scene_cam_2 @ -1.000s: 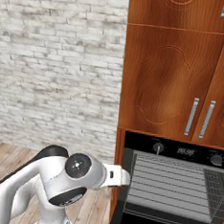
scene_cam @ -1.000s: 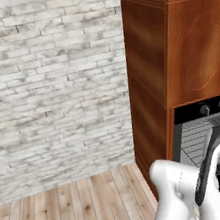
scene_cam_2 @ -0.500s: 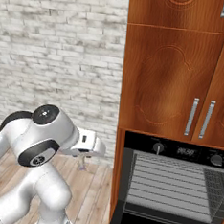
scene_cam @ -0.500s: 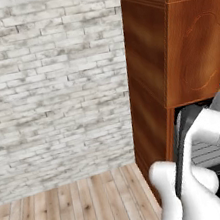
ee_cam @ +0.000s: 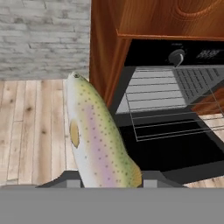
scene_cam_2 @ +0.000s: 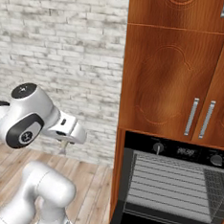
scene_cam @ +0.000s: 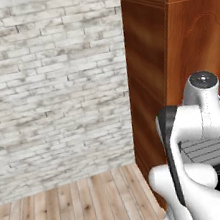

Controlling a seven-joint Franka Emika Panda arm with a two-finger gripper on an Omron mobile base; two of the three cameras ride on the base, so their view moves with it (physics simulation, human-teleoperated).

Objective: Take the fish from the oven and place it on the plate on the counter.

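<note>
One speckled fish (ee_cam: 98, 144) sits clamped in the gripper (ee_cam: 107, 181), its tail end cut off, fingertips showing on both sides.

Fish (ee_cam: 98, 140): smooth, slightly glossy skin, yellow-green with pink band and dark speckles. Oven (scene_cam_2: 174, 196): glossy black front and door, matt grey interior, thin metal wire racks (ee_cam: 157, 94). Cabinets (scene_cam_2: 170, 66): polished reddish-brown wood with visible grain, brushed metal handles (scene_cam_2: 193, 116). Wall (scene_cam: 46, 82): rough whitewashed brick, matt. Floor (scene_cam: 73, 209): pale wood planks, matt, grain lines showing. Robot arm (scene_cam_2: 31, 121): smooth white plastic-looking shell, soft sheen, dark matt joints.
</note>
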